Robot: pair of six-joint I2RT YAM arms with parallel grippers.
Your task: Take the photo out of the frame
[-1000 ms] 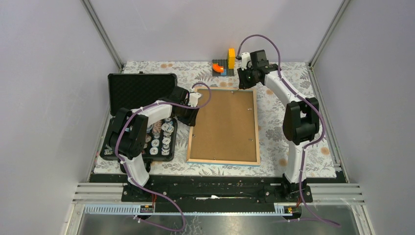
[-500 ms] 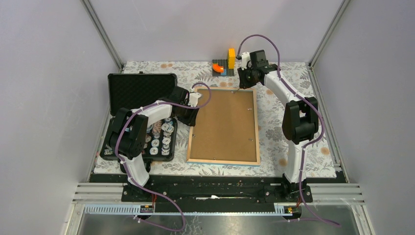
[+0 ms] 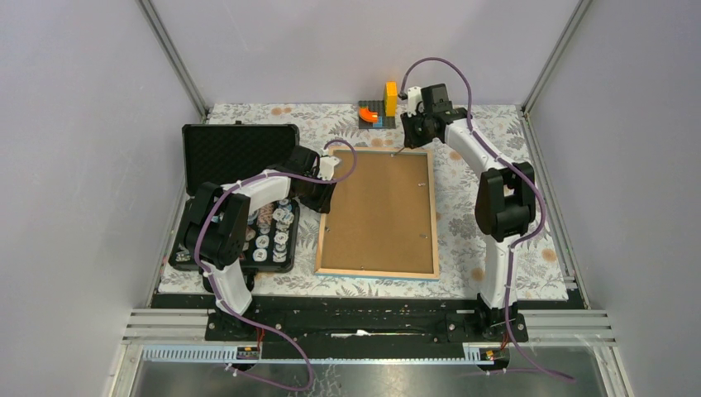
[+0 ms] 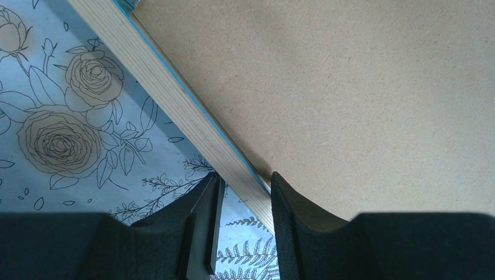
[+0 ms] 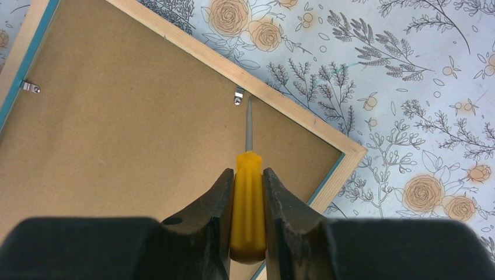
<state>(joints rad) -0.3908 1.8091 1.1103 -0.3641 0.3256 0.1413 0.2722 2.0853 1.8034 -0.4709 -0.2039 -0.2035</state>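
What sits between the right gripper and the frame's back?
A screwdriver: the right gripper clamps its yellow handle, and the shaft ends beside a clip on the frame, seen in the right wrist view.

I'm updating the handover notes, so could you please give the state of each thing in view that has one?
Light-blue-bordered wooden picture frame: face down, brown fibreboard back still fitted.
Photo: not visible.
Left gripper: shut on the frame's pale left rim.
Right gripper: shut on the yellow-handled metal screwdriver.
Screwdriver: held, tip beside a small silver clip.
Black foam-lined case: open.
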